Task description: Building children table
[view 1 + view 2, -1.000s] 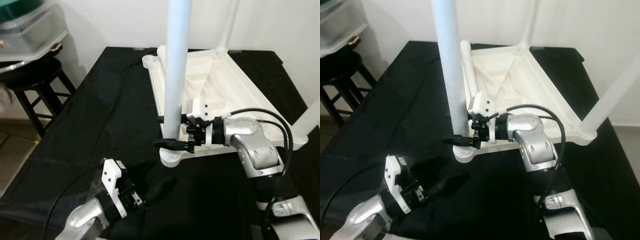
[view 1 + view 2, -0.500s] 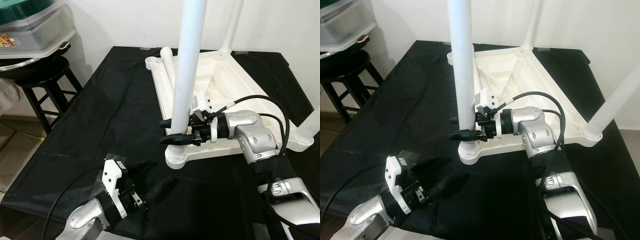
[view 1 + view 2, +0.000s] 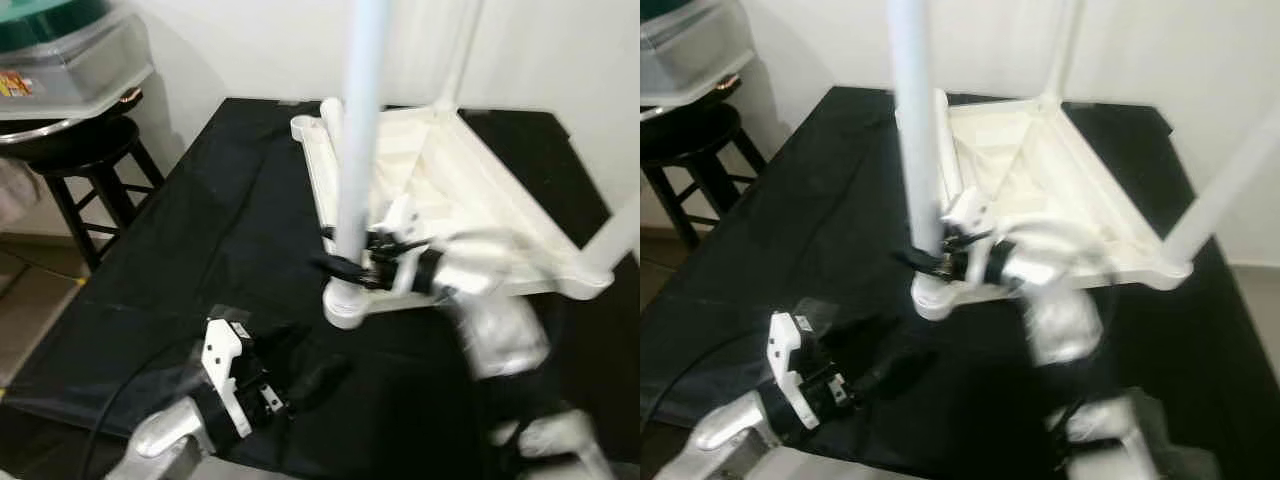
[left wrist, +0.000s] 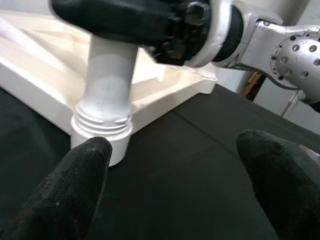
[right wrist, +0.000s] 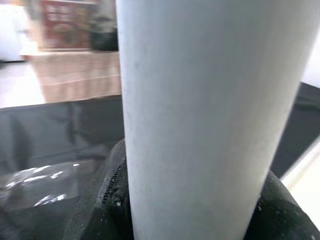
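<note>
Upside down on the desk (image 3: 200,230), which is draped in a matte black cloth with soft creases, lies the white plastic children's table top (image 3: 470,180), its ribbed, glossy underside facing up. Smooth round white legs rise from its corners; the near leg (image 3: 355,150) stands upright in a ringed, threaded socket (image 4: 102,127) at the top's near corner. The right tool (image 3: 345,268) is clamped around this leg just above the socket, one black finger visible on each side of the tube, and the right wrist view looks straight onto the leg's plain white surface with dark textured pads at its flanks. The right arm behind it, silver and cabled, is smeared by motion blur.

Nearer the robot, the left tool (image 3: 300,375) hovers low over the cloth just short of the socket, its two knit-textured black fingers (image 4: 80,185) spread wide and holding nothing. A second leg (image 3: 1225,190) slants up at the far right corner. Beside the desk's left end stands a dark wooden stool (image 3: 75,165) carrying a clear lidded plastic bin (image 3: 70,65).
</note>
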You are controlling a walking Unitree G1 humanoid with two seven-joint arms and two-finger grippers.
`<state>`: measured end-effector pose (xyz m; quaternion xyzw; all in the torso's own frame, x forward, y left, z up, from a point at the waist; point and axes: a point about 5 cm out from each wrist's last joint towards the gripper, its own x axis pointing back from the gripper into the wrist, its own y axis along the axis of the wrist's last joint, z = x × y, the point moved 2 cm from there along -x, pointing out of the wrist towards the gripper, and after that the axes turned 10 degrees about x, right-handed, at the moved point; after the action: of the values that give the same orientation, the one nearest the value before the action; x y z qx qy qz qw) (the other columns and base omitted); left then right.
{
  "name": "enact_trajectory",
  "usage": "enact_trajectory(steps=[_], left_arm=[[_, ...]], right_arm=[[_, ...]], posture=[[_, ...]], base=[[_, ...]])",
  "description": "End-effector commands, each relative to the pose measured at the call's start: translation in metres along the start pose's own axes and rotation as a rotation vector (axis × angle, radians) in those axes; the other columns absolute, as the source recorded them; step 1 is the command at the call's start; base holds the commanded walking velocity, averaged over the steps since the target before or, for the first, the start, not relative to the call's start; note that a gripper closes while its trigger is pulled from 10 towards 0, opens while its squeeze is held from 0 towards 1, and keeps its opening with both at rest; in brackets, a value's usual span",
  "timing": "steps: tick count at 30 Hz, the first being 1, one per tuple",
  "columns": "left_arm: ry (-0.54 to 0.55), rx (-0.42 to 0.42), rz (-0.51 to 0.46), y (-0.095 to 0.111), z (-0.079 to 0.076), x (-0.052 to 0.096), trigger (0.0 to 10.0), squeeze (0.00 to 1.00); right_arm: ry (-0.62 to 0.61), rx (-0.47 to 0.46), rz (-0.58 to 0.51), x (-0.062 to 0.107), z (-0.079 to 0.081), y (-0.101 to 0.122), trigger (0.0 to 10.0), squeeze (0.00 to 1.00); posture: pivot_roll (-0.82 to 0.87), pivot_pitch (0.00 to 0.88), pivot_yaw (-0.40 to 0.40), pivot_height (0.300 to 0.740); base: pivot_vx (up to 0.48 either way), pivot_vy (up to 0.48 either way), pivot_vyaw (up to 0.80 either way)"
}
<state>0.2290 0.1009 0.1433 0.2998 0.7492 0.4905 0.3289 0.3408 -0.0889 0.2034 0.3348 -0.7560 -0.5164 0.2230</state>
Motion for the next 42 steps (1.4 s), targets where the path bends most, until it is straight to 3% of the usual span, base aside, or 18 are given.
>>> enact_trajectory(steps=[1,2,4,16,17,21,23,28,29,34,42], left_arm=[[0.011,0.009,0.018,-0.003,0.003,0.003,10.0,0.00],[0.011,0.009,0.018,-0.003,0.003,0.003,10.0,0.00],[0.014,0.006,0.018,-0.003,0.005,0.003,10.0,0.00],[0.025,0.000,0.009,-0.002,0.006,0.002,10.0,0.00],[0.028,-0.001,0.007,-0.002,0.007,0.002,10.0,0.00],[0.028,0.000,0.006,-0.001,0.006,0.002,10.0,0.00],[0.024,0.004,0.008,-0.002,0.006,0.001,10.0,0.00],[0.022,0.005,0.008,-0.002,0.005,0.001,10.0,0.00],[0.021,0.005,0.008,-0.002,0.005,0.001,10.0,0.00],[0.021,0.004,0.010,-0.002,0.004,0.001,10.0,0.00],[0.023,0.002,0.014,-0.002,0.002,0.004,10.0,0.00]], right_arm=[[-0.237,-0.045,0.234,0.013,0.015,-0.041,0.0,0.00],[-0.237,-0.045,0.234,0.013,0.015,-0.041,0.0,0.00],[-0.218,-0.054,0.276,0.011,0.041,-0.048,0.0,0.00],[-0.232,-0.079,0.281,0.009,0.036,-0.052,0.0,0.00],[-0.176,-0.108,0.232,0.006,0.038,-0.043,10.0,1.00],[-0.055,-0.125,0.132,0.001,0.041,-0.024,10.0,1.00],[0.168,-0.050,-0.005,0.002,0.038,0.005,10.0,1.00],[0.323,0.028,-0.052,0.009,0.032,0.016,10.0,1.00],[0.380,0.058,-0.047,0.013,0.026,0.015,10.0,0.00],[0.475,0.081,-0.017,0.017,-0.003,0.011,10.0,0.00],[0.590,0.065,-0.014,0.011,-0.025,0.014,10.0,0.00]], posture=[[-0.02,0.191,0.037,0.740],[-0.02,0.191,0.037,0.740],[-0.03,0.174,0.043,0.740],[-0.02,0.184,0.025,0.740],[-0.02,0.184,0.027,0.740],[-0.02,0.184,0.030,0.740],[-0.02,0.185,0.035,0.740],[0.00,0.184,0.038,0.740],[0.01,0.184,0.040,0.740],[0.03,0.186,0.039,0.740],[0.05,0.193,0.047,0.740]], base=[[0.000,0.000,0.00],[0.000,0.000,0.00],[0.000,0.000,0.00],[0.000,0.000,0.00],[0.000,0.000,0.00],[0.000,0.000,0.00],[0.000,0.000,0.00],[0.000,0.000,0.00],[0.000,0.000,0.00],[0.000,0.000,0.00],[0.000,0.000,0.00]])
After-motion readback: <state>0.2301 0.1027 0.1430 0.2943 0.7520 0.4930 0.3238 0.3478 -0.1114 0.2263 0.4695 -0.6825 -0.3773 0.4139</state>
